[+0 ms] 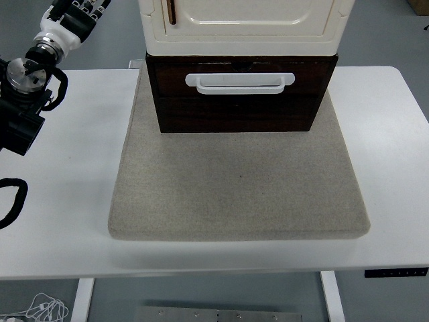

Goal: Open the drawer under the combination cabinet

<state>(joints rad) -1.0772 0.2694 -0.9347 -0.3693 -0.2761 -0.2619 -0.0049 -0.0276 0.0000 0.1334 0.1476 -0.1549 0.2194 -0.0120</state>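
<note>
Sitting on a coarse beige mat, the dark wooden drawer is presenting its smooth white handle, while the left hand, its grip indeterminable, is hovering far left.

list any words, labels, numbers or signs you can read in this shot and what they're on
None can be read.
Cream upper cabinet: no print visible.
Dark brown wooden drawer with its white bar handle: no label.
Small black control panel under the white table edge: faint light marks, too small to read.
Beige felt mat and the left hand: no text.
</note>
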